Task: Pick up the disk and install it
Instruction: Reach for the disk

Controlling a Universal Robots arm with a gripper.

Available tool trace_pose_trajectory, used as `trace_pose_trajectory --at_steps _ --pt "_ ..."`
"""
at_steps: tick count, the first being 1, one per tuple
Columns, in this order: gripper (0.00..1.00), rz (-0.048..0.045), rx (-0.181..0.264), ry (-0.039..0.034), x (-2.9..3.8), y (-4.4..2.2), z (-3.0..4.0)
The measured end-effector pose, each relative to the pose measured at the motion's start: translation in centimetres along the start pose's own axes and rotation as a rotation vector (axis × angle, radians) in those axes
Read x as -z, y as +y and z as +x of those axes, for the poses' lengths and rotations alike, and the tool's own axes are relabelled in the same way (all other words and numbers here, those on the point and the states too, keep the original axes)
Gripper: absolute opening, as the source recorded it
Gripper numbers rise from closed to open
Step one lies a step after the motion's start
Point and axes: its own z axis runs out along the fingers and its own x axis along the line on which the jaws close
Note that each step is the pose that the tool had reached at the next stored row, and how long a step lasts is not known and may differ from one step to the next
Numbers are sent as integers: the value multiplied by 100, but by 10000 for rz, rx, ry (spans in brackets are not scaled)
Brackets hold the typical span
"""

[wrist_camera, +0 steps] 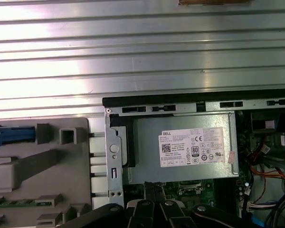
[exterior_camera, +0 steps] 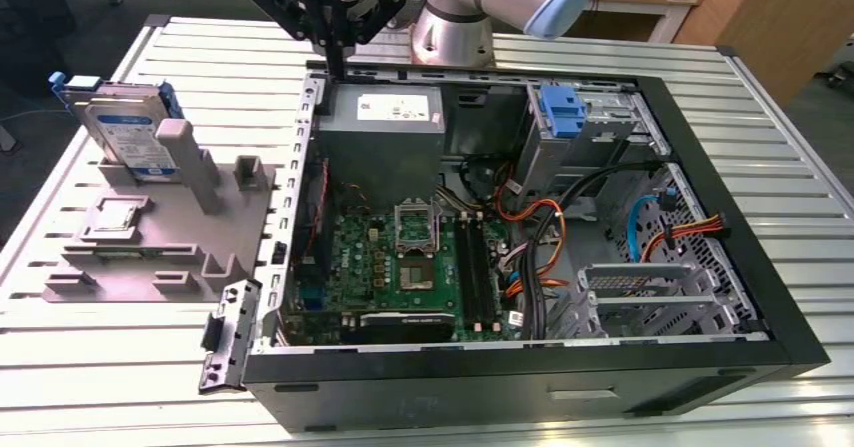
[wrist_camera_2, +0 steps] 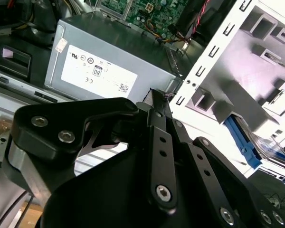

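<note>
One closed gripper (exterior_camera: pixel 334 72) points down above the power supply's (exterior_camera: pixel 387 109) edge.

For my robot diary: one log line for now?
gripper: shut, empty, near power supply | disk: standing in grey stand, untouched

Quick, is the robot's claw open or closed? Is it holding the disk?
Gripper: closed, holding nothing. The disk stands in the grey holder, apart from it.
</note>
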Motion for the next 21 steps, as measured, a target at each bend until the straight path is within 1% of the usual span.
trace_pose_trajectory --at_steps 10,21 --pt "10 0 -1 3 -3 -2 20" --pt "10 2 0 11 -5 -6 73"
